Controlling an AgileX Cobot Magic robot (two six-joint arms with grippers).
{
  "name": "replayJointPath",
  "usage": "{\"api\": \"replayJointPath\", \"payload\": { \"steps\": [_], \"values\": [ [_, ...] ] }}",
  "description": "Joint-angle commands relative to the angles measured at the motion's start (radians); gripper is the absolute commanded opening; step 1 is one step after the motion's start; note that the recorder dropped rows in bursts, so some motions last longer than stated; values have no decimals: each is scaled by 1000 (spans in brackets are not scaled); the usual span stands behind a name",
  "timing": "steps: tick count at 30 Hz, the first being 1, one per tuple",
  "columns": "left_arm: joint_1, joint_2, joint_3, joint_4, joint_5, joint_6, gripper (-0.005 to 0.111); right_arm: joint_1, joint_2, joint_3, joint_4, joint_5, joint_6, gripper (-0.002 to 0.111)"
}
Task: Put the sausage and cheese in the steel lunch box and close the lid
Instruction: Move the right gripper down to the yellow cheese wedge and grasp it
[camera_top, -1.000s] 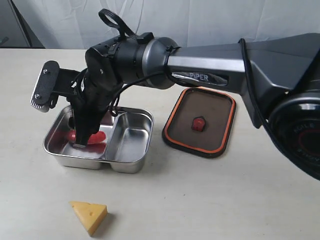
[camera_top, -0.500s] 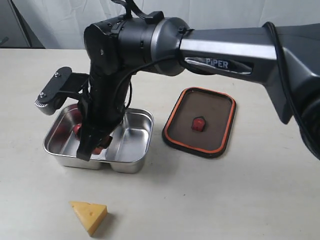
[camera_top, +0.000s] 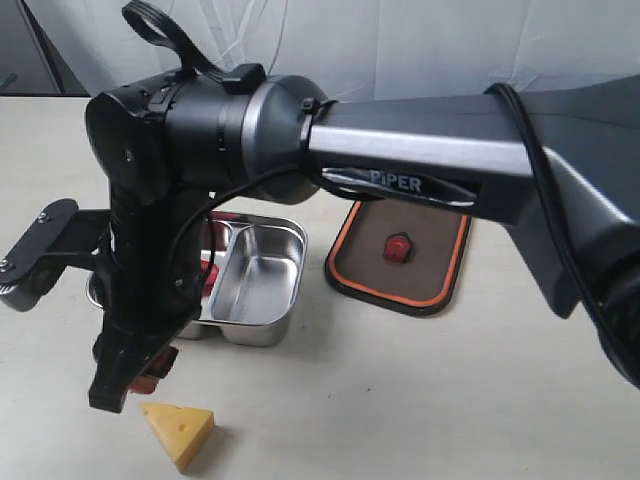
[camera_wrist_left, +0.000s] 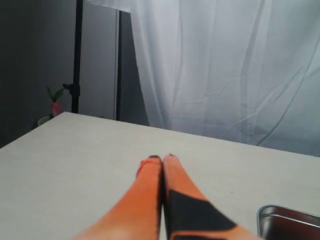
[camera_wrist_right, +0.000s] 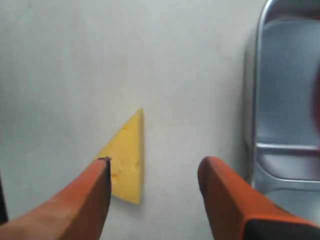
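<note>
Right gripper half open, holding nothing, over the table | steel lunch box just beside: finger may clip its rim | sausage inside, part-hidden | cheese on the table, off-centre near one finger: wedge may squirt out on closing.

Soft, even light; wrist views blurred.
The curtain glows bright white; cheese and box cast faint shadows on the table; the steel gives mild glare; the right wrist view is out of focus throughout.
</note>
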Motion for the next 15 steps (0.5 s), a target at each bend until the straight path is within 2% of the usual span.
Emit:
{"api": "replayJointPath", "payload": {
  "steps": [1,15],
  "values": [
    [1,-5,5,-14,35,-4,0,11,-8,16,84,29,24,53],
    [1,-5,5,-15,108,2,0,11,-8,87,107,-2,64,53]
  ]
}}
